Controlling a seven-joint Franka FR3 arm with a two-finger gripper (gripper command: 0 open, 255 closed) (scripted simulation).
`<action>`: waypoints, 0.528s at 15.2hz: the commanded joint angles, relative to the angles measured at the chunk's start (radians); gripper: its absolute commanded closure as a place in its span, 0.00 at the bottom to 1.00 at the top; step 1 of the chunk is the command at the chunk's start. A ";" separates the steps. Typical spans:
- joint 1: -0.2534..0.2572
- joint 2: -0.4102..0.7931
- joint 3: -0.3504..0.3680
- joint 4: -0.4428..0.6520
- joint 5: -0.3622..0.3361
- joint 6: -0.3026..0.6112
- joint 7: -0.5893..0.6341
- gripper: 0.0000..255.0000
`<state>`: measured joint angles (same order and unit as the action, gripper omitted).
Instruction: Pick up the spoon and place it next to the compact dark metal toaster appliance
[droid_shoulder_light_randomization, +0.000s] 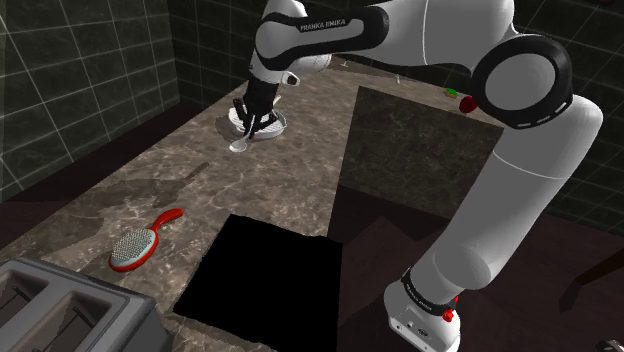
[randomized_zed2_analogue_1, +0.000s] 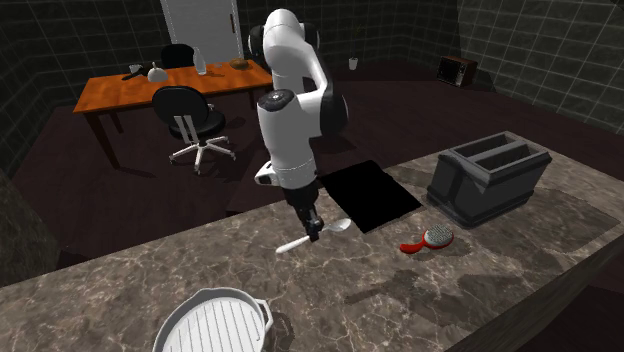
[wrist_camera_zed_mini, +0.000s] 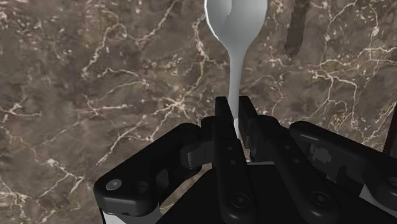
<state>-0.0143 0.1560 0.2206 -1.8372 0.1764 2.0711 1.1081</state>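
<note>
Wrist view: the gripper (wrist_camera_zed_mini: 234, 109) clamps the slim handle of a pale, glossy spoon (wrist_camera_zed_mini: 235, 38). Its rounded bowl points away, over brown marbled countertop (wrist_camera_zed_mini: 95, 76).

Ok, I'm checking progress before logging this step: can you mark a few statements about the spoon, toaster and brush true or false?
1. The end effector is shut on the spoon by its handle. True.
2. A red brush lies on the counter near the toaster. True.
3. The spoon lies beside the toaster. False: the end effector holds it well away, past the brush.
4. The spoon rests in the white dish. False: the dish is empty.
</note>
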 joint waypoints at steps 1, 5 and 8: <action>0.000 -0.008 0.000 0.018 0.000 -0.026 0.004 1.00; -0.001 -0.019 0.000 0.058 -0.002 -0.077 0.012 1.00; -0.002 -0.025 -0.001 0.091 -0.003 -0.115 0.018 1.00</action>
<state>-0.0169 0.1359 0.2194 -1.7554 0.1732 1.9704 1.1227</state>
